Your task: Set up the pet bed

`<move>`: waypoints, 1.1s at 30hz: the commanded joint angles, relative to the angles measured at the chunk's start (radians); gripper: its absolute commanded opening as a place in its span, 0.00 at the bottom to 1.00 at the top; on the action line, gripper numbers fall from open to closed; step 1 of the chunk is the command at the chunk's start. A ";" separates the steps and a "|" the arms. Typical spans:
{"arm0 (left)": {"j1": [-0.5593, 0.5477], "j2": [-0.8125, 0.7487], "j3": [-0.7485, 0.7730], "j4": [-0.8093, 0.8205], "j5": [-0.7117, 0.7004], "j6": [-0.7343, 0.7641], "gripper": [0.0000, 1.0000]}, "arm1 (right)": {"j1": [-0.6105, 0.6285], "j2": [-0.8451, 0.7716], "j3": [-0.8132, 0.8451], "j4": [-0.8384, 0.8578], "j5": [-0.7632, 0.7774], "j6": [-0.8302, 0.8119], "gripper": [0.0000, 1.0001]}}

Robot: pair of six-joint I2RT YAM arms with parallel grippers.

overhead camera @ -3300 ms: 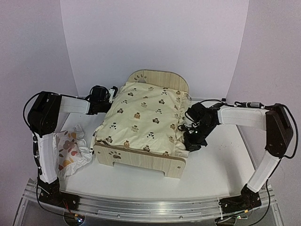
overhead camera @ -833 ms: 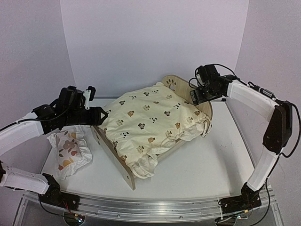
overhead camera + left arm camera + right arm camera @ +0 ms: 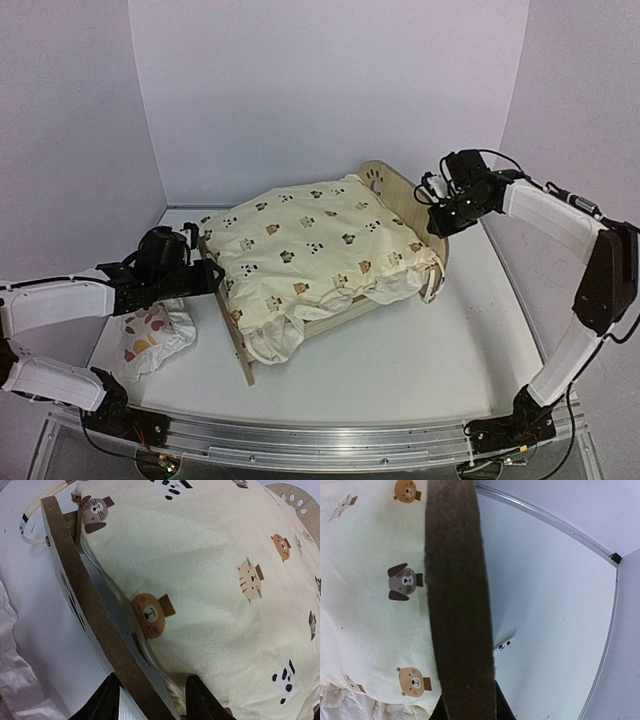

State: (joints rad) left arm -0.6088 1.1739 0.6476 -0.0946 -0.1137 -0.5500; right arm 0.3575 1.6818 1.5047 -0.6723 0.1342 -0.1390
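Left hand (image 3: 203, 272): half-open astride pet bed (image 3: 243, 360) footboard (image 3: 225, 305), left of frame.
Right hand (image 3: 437, 215): clamped on headboard (image 3: 385, 183), upper right.

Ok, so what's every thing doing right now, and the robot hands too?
pet bed: upright on the table, standing slantwise.
cushion: on the bed, rumpled, drooping over the near side.
pillow: on the table beside the footboard, off the bed.
left gripper: astride the footboard; not clamped yet.
right gripper: shut on the headboard.

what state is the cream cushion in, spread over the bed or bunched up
Spread: the cream animal-print cushion covers the light-wood bed frame end to end, a corner overhanging.
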 commanded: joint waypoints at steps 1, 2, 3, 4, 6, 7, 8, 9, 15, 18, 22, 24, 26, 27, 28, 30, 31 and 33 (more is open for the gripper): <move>-0.023 0.139 0.066 0.156 0.108 0.098 0.44 | 0.010 -0.065 -0.111 0.034 0.119 0.228 0.00; -0.012 0.178 0.085 0.178 0.135 0.111 0.44 | 0.009 -0.087 -0.135 0.031 0.117 0.242 0.00; -0.002 0.219 0.107 0.199 0.157 0.124 0.44 | 0.010 -0.111 -0.157 0.025 0.121 0.256 0.00; 0.005 0.267 0.135 0.217 0.172 0.138 0.43 | 0.010 -0.140 -0.180 0.018 0.133 0.275 0.00; 0.018 0.360 0.199 0.240 0.198 0.167 0.43 | 0.010 -0.190 -0.238 0.006 0.158 0.307 0.00; 0.024 0.405 0.234 0.248 0.211 0.180 0.42 | 0.010 -0.212 -0.272 0.000 0.171 0.321 0.00; 0.027 0.447 0.279 0.256 0.224 0.191 0.42 | 0.010 -0.231 -0.295 -0.005 0.196 0.337 0.00; 0.032 0.491 0.313 0.261 0.240 0.201 0.42 | 0.011 -0.248 -0.322 -0.008 0.208 0.349 0.00; 0.052 0.652 0.489 0.214 0.254 0.244 0.41 | 0.010 -0.310 -0.402 -0.027 0.247 0.401 0.33; 0.062 0.635 0.494 0.192 0.223 0.257 0.44 | 0.010 -0.326 -0.340 -0.067 0.277 0.358 0.60; 0.068 0.579 0.493 0.148 0.167 0.283 0.50 | 0.009 -0.358 -0.230 -0.109 0.282 0.321 0.79; 0.071 0.540 0.494 0.127 0.136 0.301 0.56 | 0.010 -0.375 -0.181 -0.124 0.264 0.315 0.84; 0.074 0.487 0.493 0.114 0.091 0.318 0.71 | 0.011 -0.386 -0.130 -0.138 0.237 0.319 0.88; 0.075 0.464 0.486 0.118 0.059 0.326 0.86 | 0.012 -0.389 -0.110 -0.146 0.209 0.325 0.90; 0.077 0.434 0.477 0.125 0.019 0.327 0.99 | 0.013 -0.392 -0.094 -0.152 0.177 0.332 0.91; 0.085 0.383 0.440 0.159 -0.053 0.298 1.00 | 0.030 -0.391 -0.065 -0.149 0.088 0.347 0.93; 0.092 0.358 0.408 0.185 -0.082 0.283 1.00 | 0.050 -0.384 -0.046 -0.146 0.055 0.352 0.93; 0.107 0.311 0.365 0.215 -0.088 0.277 0.99 | 0.130 -0.351 0.001 -0.141 0.049 0.346 0.94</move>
State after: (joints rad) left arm -0.5263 1.6028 1.0747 0.0607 -0.0913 -0.2612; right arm 0.3852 1.3038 1.4211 -0.7990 0.2973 0.1935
